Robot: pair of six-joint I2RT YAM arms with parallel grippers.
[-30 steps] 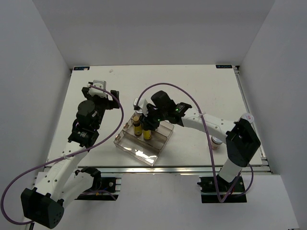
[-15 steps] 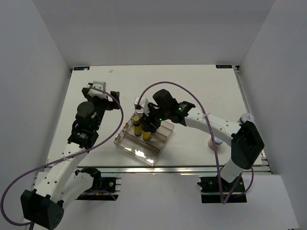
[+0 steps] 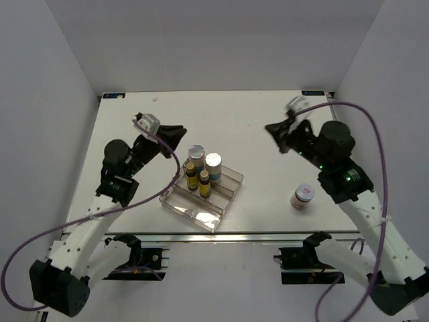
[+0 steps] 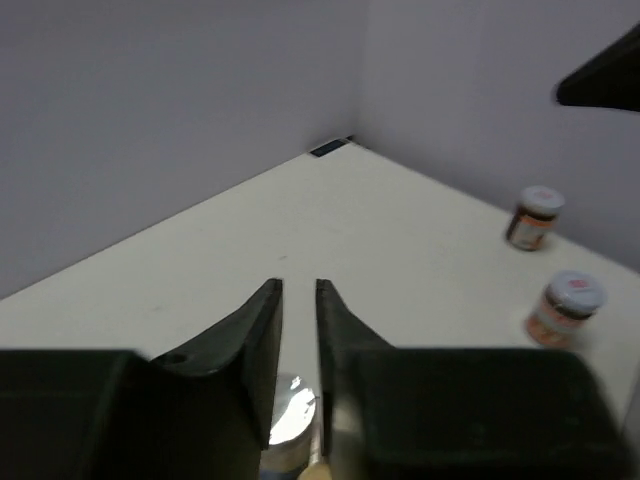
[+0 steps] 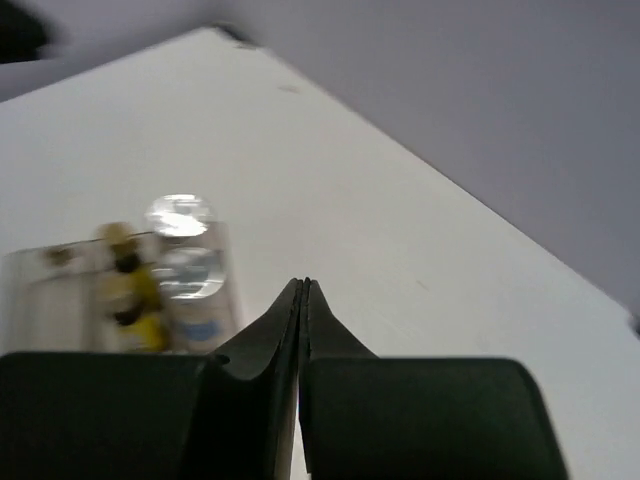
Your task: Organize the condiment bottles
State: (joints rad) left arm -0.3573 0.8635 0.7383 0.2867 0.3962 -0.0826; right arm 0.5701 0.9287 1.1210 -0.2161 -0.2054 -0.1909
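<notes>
The clear tray [image 3: 216, 213] holds two slim yellow-labelled tan-capped bottles [image 3: 190, 172] [image 3: 204, 182] and a silver-capped bottle [image 3: 213, 162]. A second silver-capped bottle [image 3: 196, 153] stands at the tray's far left corner; I cannot tell whether it is inside. One pinkish white-lidded jar [image 3: 303, 196] stands on the table at the right. The left wrist view shows both jars [image 4: 565, 306] [image 4: 535, 215]. My left gripper [image 3: 179, 129] is raised behind the tray, empty, its jaws a narrow slit apart [image 4: 299, 290]. My right gripper [image 3: 269, 127] is raised at the right, shut and empty [image 5: 303, 285].
The white table [image 3: 255, 111] has grey walls on three sides. The right arm's upper link covers the table's right edge in the top view. The tray's near compartments hold nothing. A silver cap [image 4: 290, 420] shows below the left fingers.
My right arm has drawn back from the tray to the right and risen, leaving a silver-capped bottle there. My left gripper has swung right towards the tray's far side.
</notes>
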